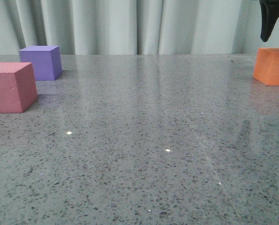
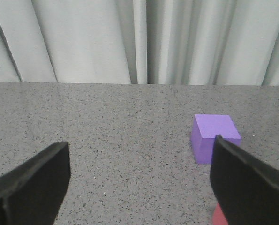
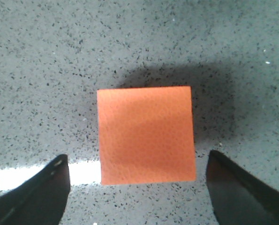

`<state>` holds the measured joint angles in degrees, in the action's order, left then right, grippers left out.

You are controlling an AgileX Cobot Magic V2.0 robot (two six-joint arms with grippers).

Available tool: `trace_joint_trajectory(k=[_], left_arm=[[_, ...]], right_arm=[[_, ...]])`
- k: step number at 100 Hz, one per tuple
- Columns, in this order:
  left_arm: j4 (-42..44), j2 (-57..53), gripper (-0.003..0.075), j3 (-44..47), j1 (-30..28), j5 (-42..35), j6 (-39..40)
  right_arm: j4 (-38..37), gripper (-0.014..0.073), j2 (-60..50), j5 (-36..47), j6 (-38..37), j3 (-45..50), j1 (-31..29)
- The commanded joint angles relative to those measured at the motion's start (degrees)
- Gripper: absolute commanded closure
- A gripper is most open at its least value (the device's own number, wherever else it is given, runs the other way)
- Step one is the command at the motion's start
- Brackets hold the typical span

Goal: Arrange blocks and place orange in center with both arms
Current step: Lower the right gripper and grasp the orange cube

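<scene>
Sitting at the far left of the grey speckled table (image 1: 144, 140), the pink cube (image 1: 10, 87) is being shown in the front view with the purple cube (image 1: 41, 62) just behind it and slightly to its right, the two near each other but apart. The left gripper (image 2: 139, 183) is being held wide open above the table with nothing between its fingers (image 2: 33, 183); in its wrist view the purple cube is being partly covered by one finger, and a sliver of pink is showing beside that fingertip. Well apart, at the far right edge, the orange cube (image 1: 272, 66) is being left flat on the table. The right gripper (image 3: 138, 187) is being held directly above it, spread wider than the cube and gripping nothing, both fingers clear of its sides.
</scene>
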<state>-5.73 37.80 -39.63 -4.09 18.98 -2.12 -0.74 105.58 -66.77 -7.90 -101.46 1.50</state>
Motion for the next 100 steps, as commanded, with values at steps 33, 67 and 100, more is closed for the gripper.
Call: trace_joint_trajectory(k=[33, 67, 100], left_arm=[[-0.48, 0.23, 0.0145, -2.11, 0.32, -4.55, 0.15], [-0.48, 0.23, 0.0145, -2.11, 0.32, -4.55, 0.15], [-0.48, 0.23, 0.0145, -2.11, 0.32, -4.55, 0.15]], right_arm=[[-0.80, 0.0002, 0.10, 2.68, 0.07, -1.78, -0.33], [-0.80, 0.0002, 3.01, 2.04, 0.07, -1.78, -0.33], [-0.75, 0.0187, 3.08, 2.11, 0.07, -1.78, -0.33]])
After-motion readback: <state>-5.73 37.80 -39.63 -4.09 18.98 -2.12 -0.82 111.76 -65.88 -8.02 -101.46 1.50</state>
